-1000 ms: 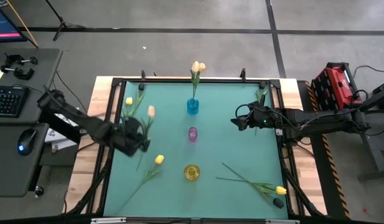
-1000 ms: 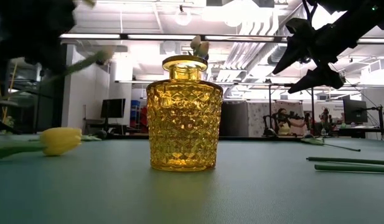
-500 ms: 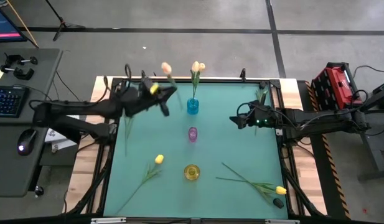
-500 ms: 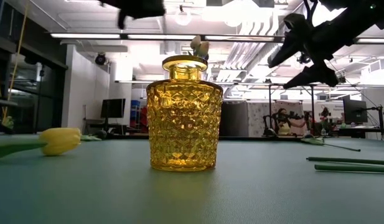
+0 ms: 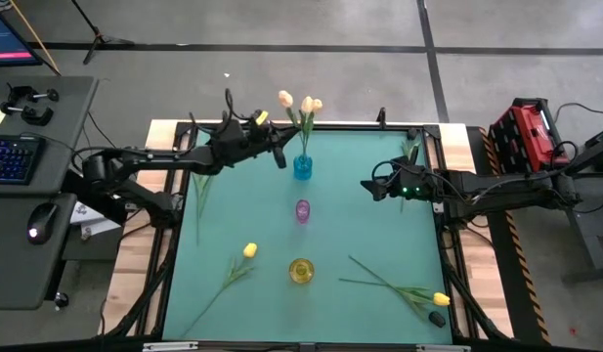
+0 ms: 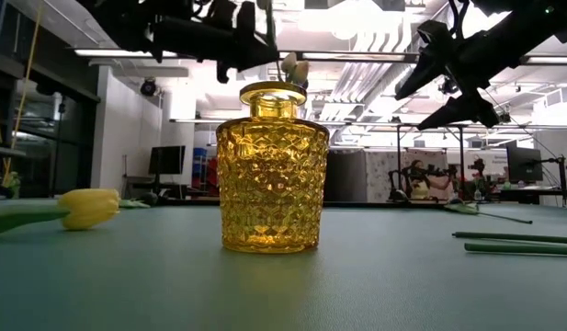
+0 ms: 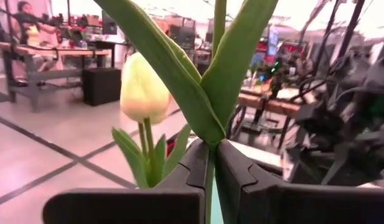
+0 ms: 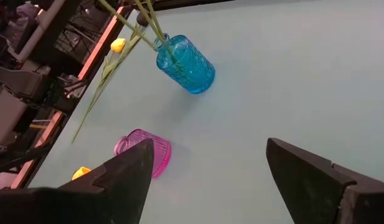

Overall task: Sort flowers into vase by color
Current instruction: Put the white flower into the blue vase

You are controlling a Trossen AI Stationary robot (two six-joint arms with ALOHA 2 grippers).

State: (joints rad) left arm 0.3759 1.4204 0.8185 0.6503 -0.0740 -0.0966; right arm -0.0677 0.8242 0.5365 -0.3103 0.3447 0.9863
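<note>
My left gripper point(image 5: 279, 156) hangs above the table just left of the blue vase point(image 5: 302, 166), shut on a peach-cream tulip whose head point(image 5: 284, 98) rises toward the far edge. Two peach-cream tulips point(image 5: 311, 104) stand with their stems in the blue vase. The purple vase point(image 5: 302, 209) and the yellow vase point(image 5: 301, 271) stand in a row nearer the near edge. A yellow tulip point(image 5: 249, 251) lies left of the yellow vase. My right gripper point(image 5: 369, 187) hovers open over the table's right half, touching nothing. My left gripper pinches the held tulip's green stem point(image 7: 209, 171) between its two fingers, just below where the long leaves point(image 7: 179, 68) branch off. The fingers come roughly level from the table's left and lie across the stem. The flower is lifted clear and stands upright; its lower end is hidden.
A yellow-headed tulip point(image 5: 441, 299) and a dark-headed one point(image 5: 436, 318) lie with their stems near the right near corner. More green stems lie by the left edge point(image 5: 200, 186) and at the far right corner point(image 5: 410, 147). A black frame point(image 5: 184, 127) rims the table.
My left gripper has risen from the table's left middle, swung toward the far edge, then moved right toward the blue vase, staying shut on the peach-cream tulip. The tulip has been lifted clear and now stands upright beside the vase.
</note>
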